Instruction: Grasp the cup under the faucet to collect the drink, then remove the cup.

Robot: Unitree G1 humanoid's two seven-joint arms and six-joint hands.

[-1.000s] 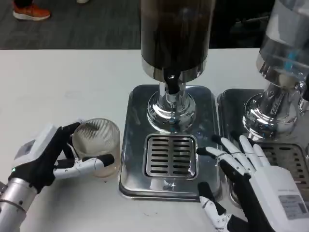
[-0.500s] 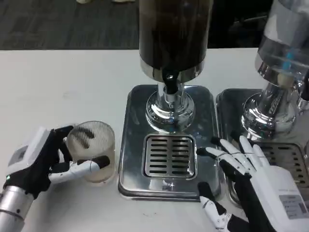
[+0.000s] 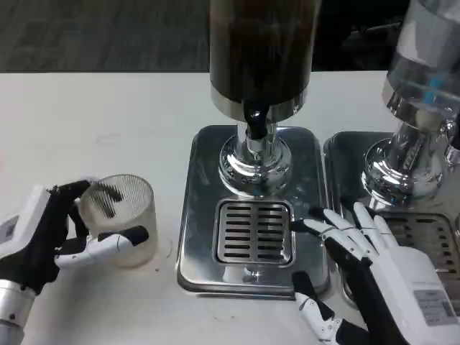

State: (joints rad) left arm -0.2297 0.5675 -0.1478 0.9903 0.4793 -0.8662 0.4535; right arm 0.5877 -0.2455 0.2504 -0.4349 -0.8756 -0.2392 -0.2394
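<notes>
Cup (image 3: 117,218) sits on the white table (image 3: 108,115) at about 9 o'clock from the drain grate (image 3: 254,231), well clear of the metal tray (image 3: 201,215) and not under the faucet (image 3: 254,122). Left hand (image 3: 50,237) holds it: thumb across the near wall, fingers wrapped behind the cup. Cup looks clear and ribbed; no liquid discernible in it. Right hand (image 3: 374,266) rests at the tray's 4 o'clock corner, fingers spread, holding nothing.

Step in hand, as judged: carry the cup to the grate, below the spout of the dark dispenser (image 3: 260,50). To do well: keep the cup upright, lift it enough to clear the tray's raised lip, travel toward 3 o'clock, then set the mouth directly under the spout. Grip low and firm; thin plastic may flex. Right hand sits near the grate and may need to stay out of the path.

Against earlier frames: cup and left hand have drifted toward 9 o'clock, farther from the tray than one second ago. Grip now closed. Right hand nearly stationary. Slight camera shift also noted.
</notes>
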